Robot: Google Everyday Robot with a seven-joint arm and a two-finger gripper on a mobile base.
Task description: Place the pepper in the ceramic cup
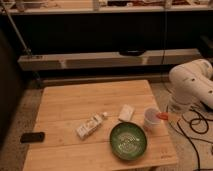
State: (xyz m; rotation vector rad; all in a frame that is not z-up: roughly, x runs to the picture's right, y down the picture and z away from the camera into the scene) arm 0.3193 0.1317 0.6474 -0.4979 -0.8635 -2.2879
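Observation:
The ceramic cup (151,119) is plain white and stands upright near the right edge of the wooden table (70,102). The pepper (162,116) is a small orange-red piece, held just to the right of the cup's rim and well above it. My gripper (168,116) sits at the end of the white arm (192,82), which reaches in from the right. It is shut on the pepper, and most of it is hidden behind the arm's wrist.
A green bowl (128,140) sits in front and to the left of the cup. A small white block (126,113) lies left of the cup. A white labelled bottle (91,126) lies on its side mid-table. A black phone (32,137) lies at the left edge. Cables (197,125) trail on the floor at the right.

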